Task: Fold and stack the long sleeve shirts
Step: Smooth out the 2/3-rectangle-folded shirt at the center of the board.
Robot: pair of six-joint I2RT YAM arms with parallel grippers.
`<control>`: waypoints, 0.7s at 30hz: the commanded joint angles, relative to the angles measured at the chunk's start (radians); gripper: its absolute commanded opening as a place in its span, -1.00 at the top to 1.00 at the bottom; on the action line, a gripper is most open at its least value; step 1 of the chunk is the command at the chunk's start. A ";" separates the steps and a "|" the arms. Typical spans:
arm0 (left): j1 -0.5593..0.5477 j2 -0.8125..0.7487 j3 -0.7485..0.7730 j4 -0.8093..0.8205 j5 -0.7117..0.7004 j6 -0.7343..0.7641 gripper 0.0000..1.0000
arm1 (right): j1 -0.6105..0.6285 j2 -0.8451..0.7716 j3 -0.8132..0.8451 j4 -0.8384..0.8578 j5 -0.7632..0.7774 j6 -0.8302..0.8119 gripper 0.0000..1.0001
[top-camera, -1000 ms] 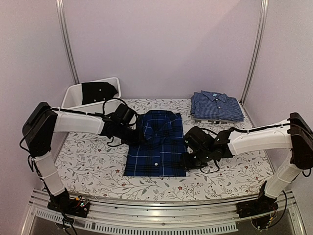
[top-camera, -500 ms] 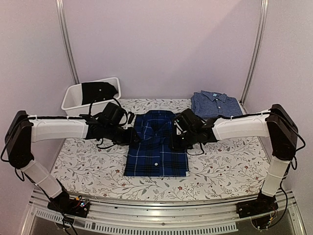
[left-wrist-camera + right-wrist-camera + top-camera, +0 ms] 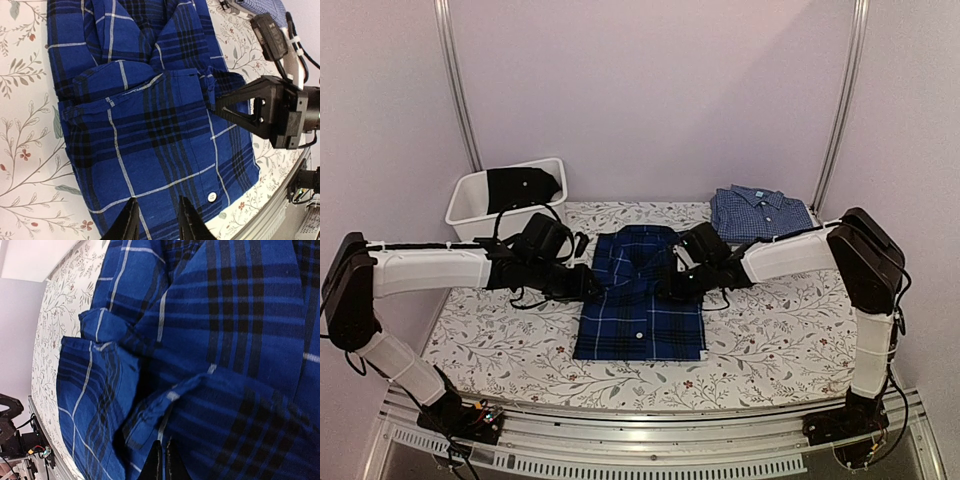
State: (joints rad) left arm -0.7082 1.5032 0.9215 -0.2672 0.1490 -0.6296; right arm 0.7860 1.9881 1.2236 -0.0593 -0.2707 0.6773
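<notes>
Lying folded | plaid shirt (image 3: pixel 640 300) | navy-royal blue, thin white lines

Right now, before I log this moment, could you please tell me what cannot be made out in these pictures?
Top view: dark item in the white bin, too small and dark to identify.
Top view: left end effector fingertips, hidden under its own wrist.
Left wrist view: checked shirt, only a corner, cut by the top edge.
Right wrist view: right end effector, mostly cut by the bottom edge; plaid shirt fills the frame.
</notes>
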 commanded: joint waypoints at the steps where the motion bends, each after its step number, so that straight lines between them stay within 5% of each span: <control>1: -0.008 -0.028 -0.012 -0.005 -0.001 -0.007 0.47 | -0.046 0.065 0.066 0.051 -0.066 0.006 0.91; 12: -0.009 -0.044 -0.027 -0.005 0.003 -0.019 0.47 | -0.074 0.188 0.200 0.080 -0.147 0.002 0.86; 21: -0.008 -0.057 -0.036 -0.005 0.003 -0.025 0.48 | -0.074 0.199 0.200 0.081 -0.129 0.004 0.45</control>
State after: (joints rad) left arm -0.7086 1.4773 0.8982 -0.2710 0.1493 -0.6479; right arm 0.7120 2.1826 1.4170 0.0051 -0.4011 0.6895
